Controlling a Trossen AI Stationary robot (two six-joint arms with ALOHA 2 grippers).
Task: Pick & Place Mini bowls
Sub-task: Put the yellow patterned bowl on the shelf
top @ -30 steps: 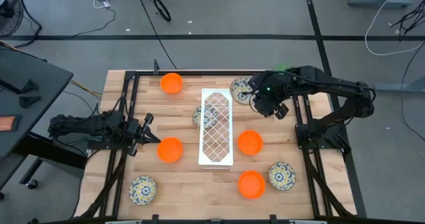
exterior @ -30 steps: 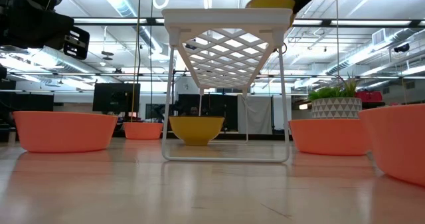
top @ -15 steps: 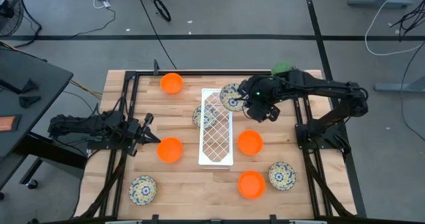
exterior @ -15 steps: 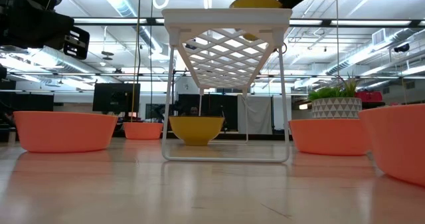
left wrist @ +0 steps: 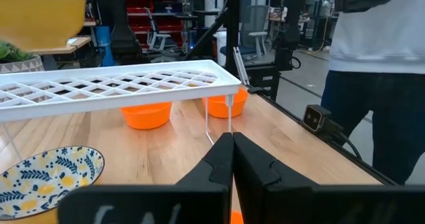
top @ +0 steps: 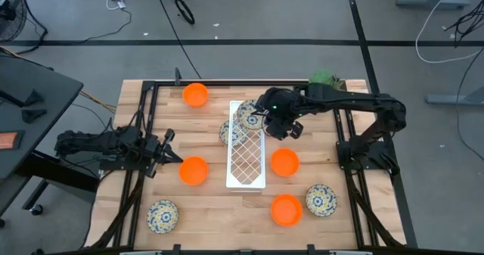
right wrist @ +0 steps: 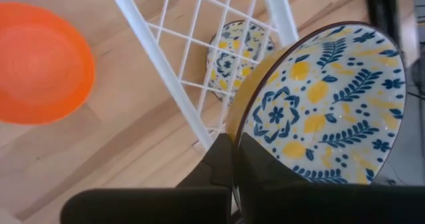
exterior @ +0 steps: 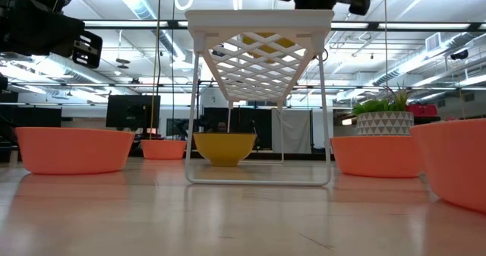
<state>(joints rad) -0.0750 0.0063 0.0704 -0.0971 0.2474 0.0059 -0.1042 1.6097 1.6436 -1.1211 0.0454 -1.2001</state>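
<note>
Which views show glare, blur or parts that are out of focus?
Low view: bright ceiling lights glare behind the white rack, and the near orange bowl is cut off by the edge. Left wrist view: the left gripper is soft, close to the lens. Right wrist view: the floral bowl held by the right gripper is sharp.
</note>
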